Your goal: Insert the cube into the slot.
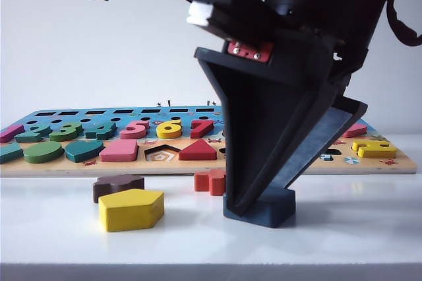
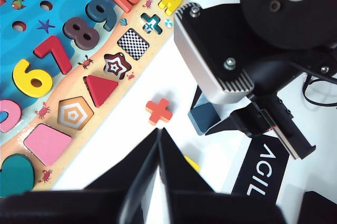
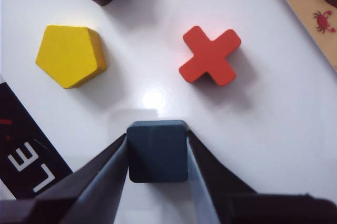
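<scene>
The right claw (image 3: 158, 153) pinches the cube (image 3: 157, 150) on the white table (image 3: 274, 145), near the red plus (image 3: 210, 57). The left claw (image 2: 158, 153), pressed together, hovers beside the board (image 2: 113, 109), its slot (image 2: 132, 43) unfilled.

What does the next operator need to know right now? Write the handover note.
Right gripper: down on the white table, fingers against both sides of the navy cube, closing; cube not lifted.
Left gripper: shut, empty, hovering above the table near the puzzle board.
Square checkerboard slot: empty, beside the star recess.
Done: cube reached.
Left: secure grip, lift, carry to the slot, insert.
</scene>
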Motion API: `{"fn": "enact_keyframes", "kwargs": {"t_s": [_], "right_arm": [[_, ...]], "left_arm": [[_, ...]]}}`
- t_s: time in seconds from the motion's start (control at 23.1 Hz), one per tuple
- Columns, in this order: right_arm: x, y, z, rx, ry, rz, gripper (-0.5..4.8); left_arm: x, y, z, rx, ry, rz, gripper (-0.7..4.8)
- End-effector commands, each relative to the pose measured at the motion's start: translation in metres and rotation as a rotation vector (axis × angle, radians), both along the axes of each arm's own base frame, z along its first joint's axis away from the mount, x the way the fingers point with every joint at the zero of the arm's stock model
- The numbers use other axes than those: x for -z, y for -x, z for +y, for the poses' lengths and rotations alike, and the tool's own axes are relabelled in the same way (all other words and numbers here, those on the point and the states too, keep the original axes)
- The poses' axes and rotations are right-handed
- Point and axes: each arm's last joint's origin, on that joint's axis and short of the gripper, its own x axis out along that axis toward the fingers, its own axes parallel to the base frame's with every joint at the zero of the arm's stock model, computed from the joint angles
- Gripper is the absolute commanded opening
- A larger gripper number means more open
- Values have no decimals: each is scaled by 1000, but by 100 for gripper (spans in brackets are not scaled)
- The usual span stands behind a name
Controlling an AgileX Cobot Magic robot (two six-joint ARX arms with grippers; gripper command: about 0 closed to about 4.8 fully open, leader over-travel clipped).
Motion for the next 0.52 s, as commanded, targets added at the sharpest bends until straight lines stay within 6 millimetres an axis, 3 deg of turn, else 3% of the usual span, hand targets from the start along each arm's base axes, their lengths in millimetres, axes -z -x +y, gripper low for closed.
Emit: {"fn": "enact_keyframes", "kwargs": {"t_s": [0.04,0.22,0.35,0.52], "right_arm": [[-2,0,0,-5,-9,-3,145],[-13,-1,-2,12,-30,-39,142],[-38,-7,-5,108,-44,-147,87],[-61,-14,-12,267,-94,-234,56]], "left_arm": [[-2,0,0,8,12,-17,17],[-2,0,-1,8,12,-17,17],[-2,-1,-1,8,14,-18,17],[-2,-1,-1,8,14,-19,17]]}}
